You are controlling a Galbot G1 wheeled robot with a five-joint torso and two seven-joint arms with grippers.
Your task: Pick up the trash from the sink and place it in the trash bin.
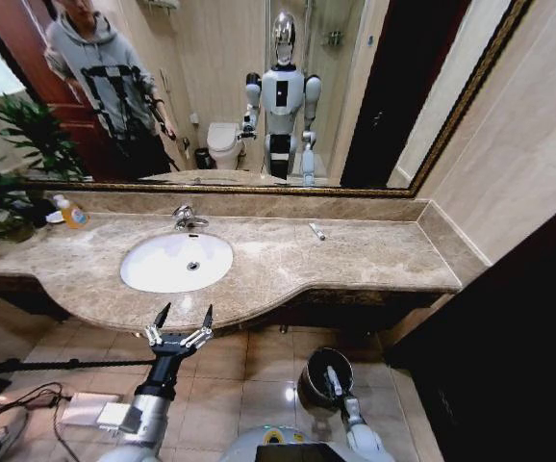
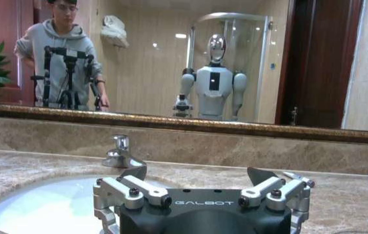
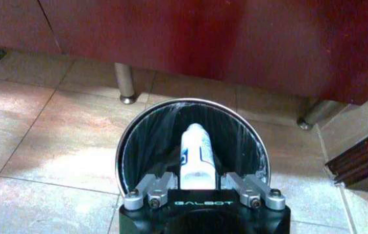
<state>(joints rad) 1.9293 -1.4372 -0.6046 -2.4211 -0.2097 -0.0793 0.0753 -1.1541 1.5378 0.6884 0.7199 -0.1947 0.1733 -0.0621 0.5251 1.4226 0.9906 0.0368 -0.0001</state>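
The sink (image 1: 153, 274) is a white oval basin in the brown marble countertop (image 1: 355, 265), with a chrome faucet (image 1: 187, 218) behind it. My left gripper (image 1: 182, 322) hovers open just in front of the counter's edge, pointing at the basin (image 2: 34, 207); its jaws stand wide apart with nothing between them (image 2: 197, 173). Low on the right, my right gripper (image 1: 334, 377) is shut on a white-and-blue tube (image 3: 195, 151) directly above the black trash bin (image 3: 138, 146). A small white tube (image 1: 316, 231) lies on the counter right of the sink.
A yellow soap bottle (image 1: 71, 212) and a leafy plant (image 1: 9, 173) stand at the counter's left end. A mirror (image 1: 259, 87) fills the wall behind. Cables and a box (image 1: 86, 409) lie on the tiled floor at the left. Silver cabinet legs (image 3: 127, 85) stand behind the bin.
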